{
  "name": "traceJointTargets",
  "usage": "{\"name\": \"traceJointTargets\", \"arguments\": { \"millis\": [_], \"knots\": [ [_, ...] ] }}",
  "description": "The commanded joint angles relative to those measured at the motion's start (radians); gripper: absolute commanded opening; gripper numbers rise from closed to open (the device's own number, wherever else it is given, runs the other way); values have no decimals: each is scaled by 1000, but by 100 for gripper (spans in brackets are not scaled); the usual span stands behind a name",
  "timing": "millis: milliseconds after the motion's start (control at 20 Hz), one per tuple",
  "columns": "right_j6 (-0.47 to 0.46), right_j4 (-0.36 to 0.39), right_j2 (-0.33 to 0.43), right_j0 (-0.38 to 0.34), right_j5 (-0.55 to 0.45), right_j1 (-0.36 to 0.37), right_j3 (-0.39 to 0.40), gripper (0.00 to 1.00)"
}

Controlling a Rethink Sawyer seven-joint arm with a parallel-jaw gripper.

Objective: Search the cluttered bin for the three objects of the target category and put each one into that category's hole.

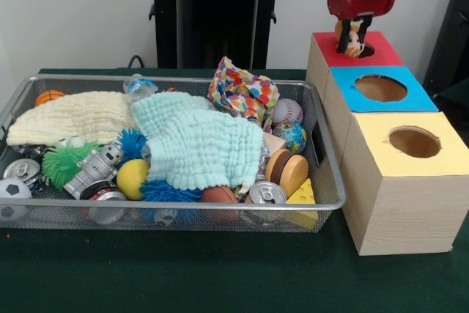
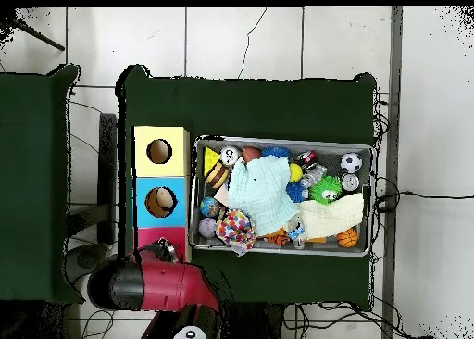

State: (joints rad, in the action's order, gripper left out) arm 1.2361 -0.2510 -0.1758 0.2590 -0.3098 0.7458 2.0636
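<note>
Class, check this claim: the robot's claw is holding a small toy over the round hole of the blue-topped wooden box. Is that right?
Not quite. In the front view the claw holds the small tan toy over the round hole of the red-topped wooden box, not the blue-topped wooden box beside it.

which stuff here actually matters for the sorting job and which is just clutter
Job:
- gripper, shut on a small toy
- red-topped box hole
- wire bin

Lying about:
- blue-topped box
- yellow-topped box
- mint cloth
- yellow ball
- toy robot
- baseball
</note>
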Motion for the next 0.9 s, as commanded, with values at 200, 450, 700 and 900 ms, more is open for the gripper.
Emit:
{"name": "traceJointTargets", "arguments": {
  "millis": [200, 450, 700, 900],
  "knots": [
    [311, -46, 60, 3, 370, -487, -291, 0],
    [337, -19, 126, -31, 340, -427, -258, 0],
    [384, -21, 179, -43, 305, -362, -229, 0],
    [408, -22, 215, -52, 283, -320, -212, 0]
  ]
}}
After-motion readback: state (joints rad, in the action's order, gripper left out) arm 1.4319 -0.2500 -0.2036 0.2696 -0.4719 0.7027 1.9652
